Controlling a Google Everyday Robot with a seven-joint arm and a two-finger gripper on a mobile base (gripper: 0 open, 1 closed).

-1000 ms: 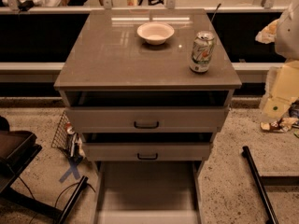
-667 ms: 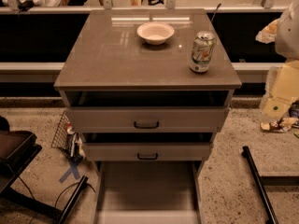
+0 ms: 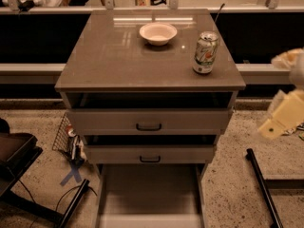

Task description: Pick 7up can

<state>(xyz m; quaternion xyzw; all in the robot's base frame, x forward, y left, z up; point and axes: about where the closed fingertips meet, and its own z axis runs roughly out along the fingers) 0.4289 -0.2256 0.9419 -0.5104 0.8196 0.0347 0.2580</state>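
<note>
The 7up can (image 3: 205, 52) stands upright near the right edge of the brown cabinet top (image 3: 114, 56). It is pale silver and green with a red mark and a shiny top. My gripper (image 3: 283, 116) is a blurred cream shape at the right edge of the view. It hangs beside the cabinet, right of the can and above the level of the cabinet top, and is not touching the can.
A shallow white bowl (image 3: 158, 33) sits at the back middle of the top, left of the can. The upper two drawers (image 3: 148, 122) are slightly open and the bottom drawer (image 3: 149, 194) is pulled far out. A wire basket (image 3: 64, 137) and black frame (image 3: 19, 165) stand left. A black bar (image 3: 263, 189) lies right.
My gripper and arm have moved down along the right edge of the view. The can and the bowl have not moved.
</note>
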